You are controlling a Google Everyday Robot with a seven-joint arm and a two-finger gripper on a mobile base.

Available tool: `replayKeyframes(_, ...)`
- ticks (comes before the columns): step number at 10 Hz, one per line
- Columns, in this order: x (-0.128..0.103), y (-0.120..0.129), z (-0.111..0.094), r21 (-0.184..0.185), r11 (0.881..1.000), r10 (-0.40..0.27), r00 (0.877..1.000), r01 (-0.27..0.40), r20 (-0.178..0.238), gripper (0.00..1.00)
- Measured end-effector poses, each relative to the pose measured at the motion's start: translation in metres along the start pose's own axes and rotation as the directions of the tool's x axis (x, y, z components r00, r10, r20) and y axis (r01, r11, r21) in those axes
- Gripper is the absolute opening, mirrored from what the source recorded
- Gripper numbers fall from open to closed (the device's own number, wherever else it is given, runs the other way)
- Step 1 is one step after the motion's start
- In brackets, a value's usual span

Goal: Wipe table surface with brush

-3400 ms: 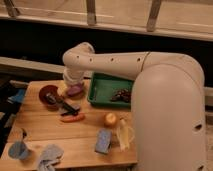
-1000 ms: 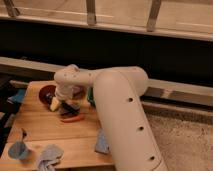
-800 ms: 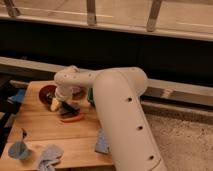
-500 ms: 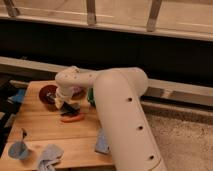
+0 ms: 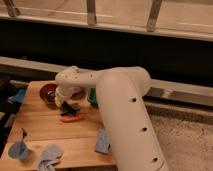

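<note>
The tool (image 5: 65, 101) over the brush (image 5: 71, 108) is blurred.

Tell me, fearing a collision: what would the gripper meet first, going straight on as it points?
The brush, seemingly in its shut jaws; the gripper points down, table surface just beneath.

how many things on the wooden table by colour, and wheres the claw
blue: 3 - plastic cup, crumpled cloth, rectangular sponge block
red: 2 - round dark red bowl, thin orange-red stick
green: 1 - plastic tray
black: 1 - small dish brush
total: 7
claw: shut, down at the brush, beside the bowl
</note>
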Motion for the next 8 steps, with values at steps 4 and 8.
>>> replayKeyframes(4, -0.008, 0.005, -0.04, 0.038, 0.998, -0.044, 0.998, 0.043, 0.038, 0.0)
replayKeyframes(8, 0.01, 0.005, -0.083, 0.075, 0.995, -0.064, 0.996, 0.06, 0.056, 0.0)
